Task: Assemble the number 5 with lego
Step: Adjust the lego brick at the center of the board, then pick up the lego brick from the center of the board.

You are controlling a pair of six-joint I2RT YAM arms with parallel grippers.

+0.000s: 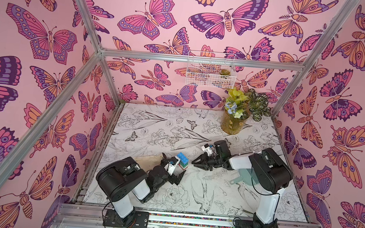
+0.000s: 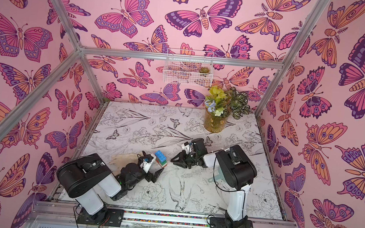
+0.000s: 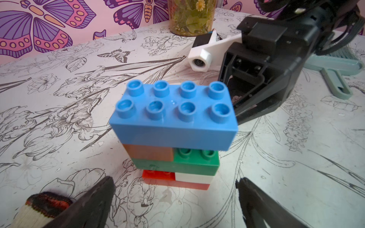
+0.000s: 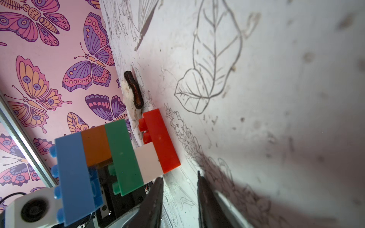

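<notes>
My left jaws stand wide, empty, just short of the number 5 [image 3: 173, 128]. It stands upright on the bench [image 1: 152, 127], blue row on top, red at the base. Just right of it, my right jaws are partly open, holding nothing.
</notes>
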